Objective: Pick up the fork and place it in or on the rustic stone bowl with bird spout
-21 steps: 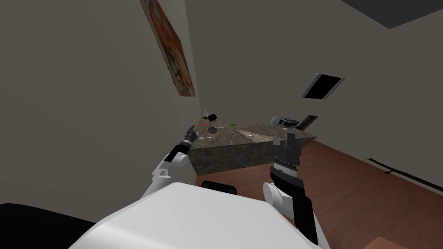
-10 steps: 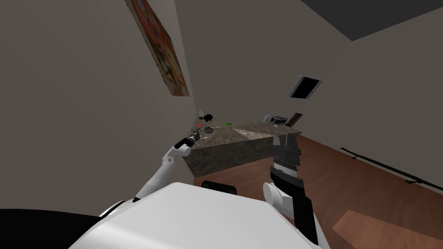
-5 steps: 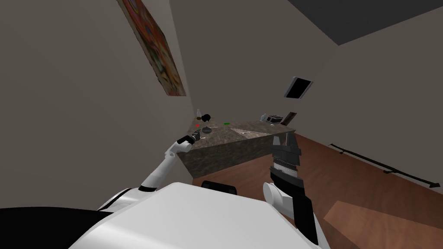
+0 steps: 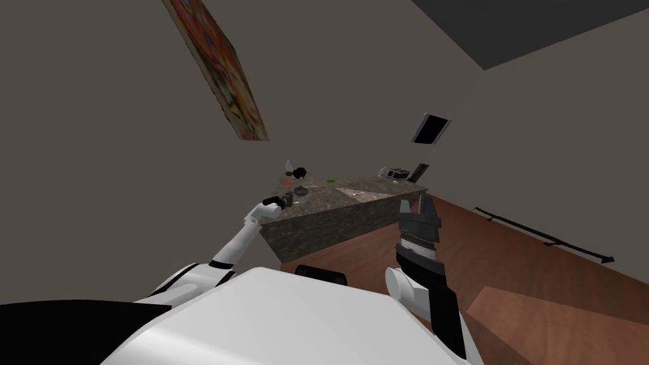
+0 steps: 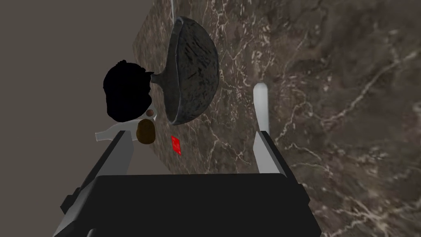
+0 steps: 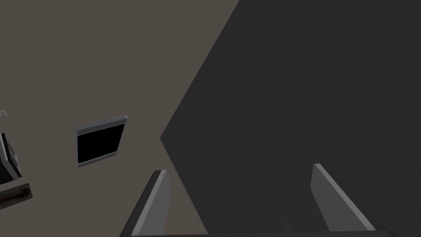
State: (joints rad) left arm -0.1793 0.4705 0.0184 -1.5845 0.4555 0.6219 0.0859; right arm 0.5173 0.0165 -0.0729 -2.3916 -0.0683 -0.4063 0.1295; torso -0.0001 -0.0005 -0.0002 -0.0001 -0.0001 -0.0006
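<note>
A dark stone bowl (image 5: pixel 191 70) with a short spout lies on the brown marbled counter (image 5: pixel 337 82), ahead of my left gripper (image 5: pixel 191 133). That gripper is open with nothing between its fingers. A pale grey rounded handle, apparently the fork (image 5: pixel 260 103), lies on the counter just beyond the tip of one finger (image 5: pixel 265 152). In the head view my left gripper (image 4: pixel 285 201) reaches over the counter's near left corner, close to the bowl (image 4: pixel 300 189). My right gripper (image 4: pixel 415 206) is held up in front of the counter, open and empty.
Beside the bowl's spout stand a black lumpy object (image 5: pixel 125 90), a small brown bottle (image 5: pixel 144 131) and a red chip (image 5: pixel 176 145), close to the wall. Small items (image 4: pixel 399 172) sit at the counter's far right end. Wooden floor (image 4: pixel 507 266) lies to the right.
My head view has swung and rolled, shifting the room. My left arm has stretched out farther to the counter's corner, toward the bowl. The right arm has stayed put.
</note>
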